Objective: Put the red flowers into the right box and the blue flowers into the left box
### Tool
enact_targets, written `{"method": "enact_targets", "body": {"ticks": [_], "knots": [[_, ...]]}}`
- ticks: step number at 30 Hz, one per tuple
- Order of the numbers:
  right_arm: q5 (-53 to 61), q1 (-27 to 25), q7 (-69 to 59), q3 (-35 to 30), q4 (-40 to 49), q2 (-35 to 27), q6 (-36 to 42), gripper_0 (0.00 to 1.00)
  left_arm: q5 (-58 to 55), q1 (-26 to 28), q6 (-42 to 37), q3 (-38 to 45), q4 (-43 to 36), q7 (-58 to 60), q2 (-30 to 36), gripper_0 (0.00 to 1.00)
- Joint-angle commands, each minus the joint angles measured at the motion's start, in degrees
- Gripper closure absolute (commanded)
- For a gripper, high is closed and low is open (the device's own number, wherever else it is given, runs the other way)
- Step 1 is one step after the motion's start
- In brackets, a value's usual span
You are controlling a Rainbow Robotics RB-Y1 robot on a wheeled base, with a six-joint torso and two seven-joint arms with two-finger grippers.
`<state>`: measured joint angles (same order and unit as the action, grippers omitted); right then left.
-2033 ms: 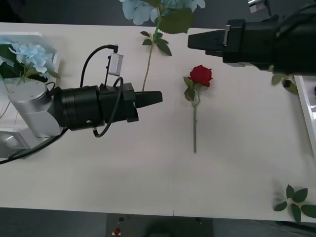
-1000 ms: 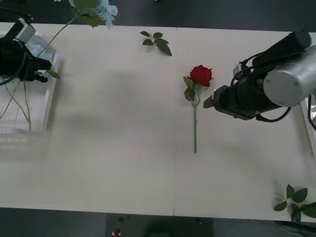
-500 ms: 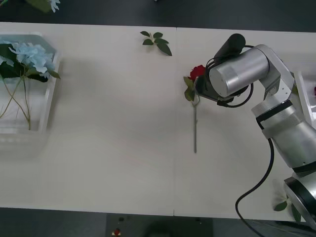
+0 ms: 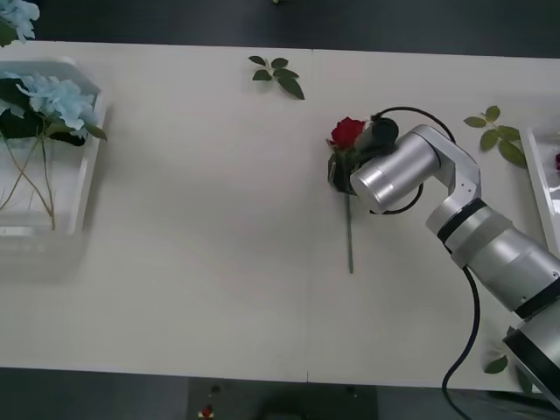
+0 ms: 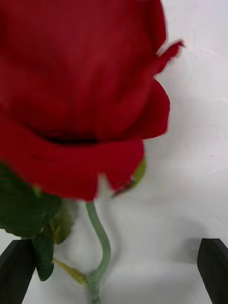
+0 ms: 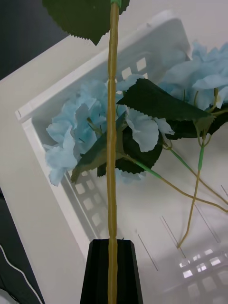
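Right gripper [image 5: 114, 270] down at the red rose [image 4: 346, 132] on the table [image 4: 219, 262], black fingers [image 5: 214, 268] spread wide to either side of the stem just below the bloom. Left gripper [image 6: 112, 247] clenched on a blue flower's stem [image 6: 112, 118], directly over the left box [image 6: 57, 190], blue flowers [image 6: 80, 137] lying inside beneath. Right box [image 4: 541, 188] well beyond the right gripper, at the table's edge.

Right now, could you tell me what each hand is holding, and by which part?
The left hand grips a pale blue artificial flower's thin stem. The right hand holds nothing, open around the deep-red artificial rose.
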<state>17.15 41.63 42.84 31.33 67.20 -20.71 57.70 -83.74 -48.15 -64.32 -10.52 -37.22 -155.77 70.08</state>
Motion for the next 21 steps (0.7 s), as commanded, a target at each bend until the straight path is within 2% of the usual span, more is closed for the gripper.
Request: {"method": "enact_targets", "body": {"ticks": [1,2,3,4,5,6,12,21], "knots": [[1.2,0.3,-2.1,0.7,-0.9,-0.2,-2.2,0.00,1.8,-1.1,-6.8,0.1,-0.7,0.8,2.6,1.00],[1.2,0.3,-2.1,0.7,-0.9,-0.3,-2.2,0.00,1.6,-1.1,-8.5,0.0,-0.5,0.8,2.6,1.00],[1.3,0.4,-2.1,0.7,-0.9,-0.2,-2.2,0.08,1.5,-1.0,-9.8,0.1,0.0,0.8,2.6,1.00],[1.2,0.3,-1.9,0.7,-0.9,-0.3,-2.2,0.34,1.3,-1.1,-11.0,0.0,0.6,0.8,2.6,1.00],[1.3,0.3,-1.8,0.7,-0.9,-0.2,-2.2,0.85,1.0,-1.0,-12.4,0.1,1.5,0.8,2.6,1.00],[1.5,0.3,-1.8,0.7,-0.9,-0.4,-2.2,1.00,0.9,-1.0,-13.5,0.0,2.2,0.8,2.5,1.00],[1.8,0.3,-0.7,0.9,-0.9,-1.3,-2.2,1.00,-5.5,4.3,-14.3,0.0,3.9,0.8,1.6,1.00],[3.4,0.4,2.2,1.8,-0.9,-4.1,-2.2,1.00,-14.7,12.8,-0.6,-0.1,1.7,0.8,-1.9,1.00]]}}
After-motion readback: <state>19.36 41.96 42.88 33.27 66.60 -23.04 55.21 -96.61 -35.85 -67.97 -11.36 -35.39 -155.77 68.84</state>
